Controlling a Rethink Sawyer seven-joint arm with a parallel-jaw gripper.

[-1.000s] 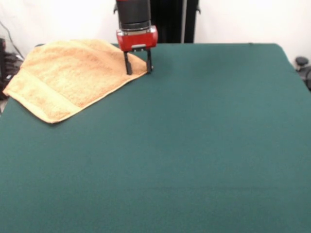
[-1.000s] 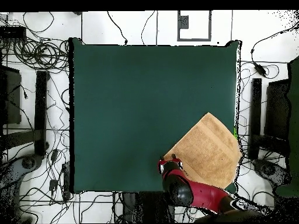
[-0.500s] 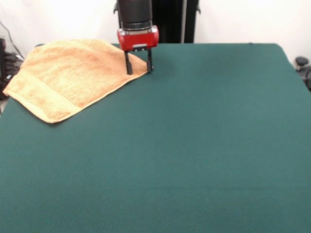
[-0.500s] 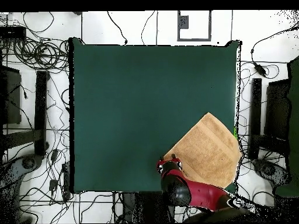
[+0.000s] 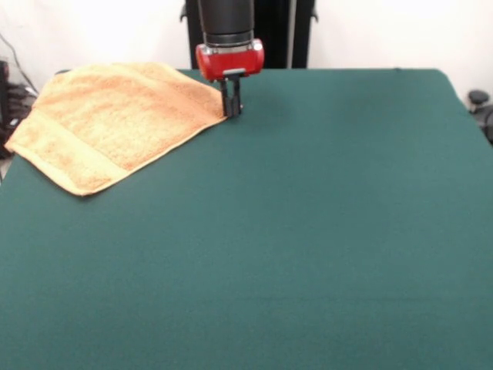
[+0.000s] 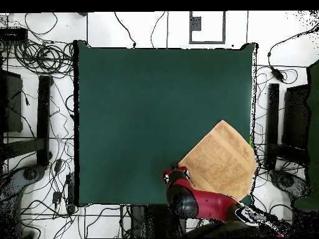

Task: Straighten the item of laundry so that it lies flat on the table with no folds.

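Note:
The orange-tan towel (image 5: 115,116) lies spread at the table's (image 5: 308,231) far left corner in the front view, turned like a diamond, with a woven band along its near left edge. Its left part reaches the table's edge. In the overhead view the towel (image 6: 219,160) lies at the lower right of the table (image 6: 156,106). My gripper (image 5: 230,108) stands upright at the towel's right corner, fingers pressed together on that corner at table level. It also shows in the overhead view (image 6: 173,175), where the red wrist hides the fingers.
Cables and stands surround the table on the floor in the overhead view. The robot's black pedestal (image 5: 269,31) stands behind the table's far edge.
The gripper was open astride the towel's corner. It has shifted slightly to the right in the front view and its fingers have come together on the corner.

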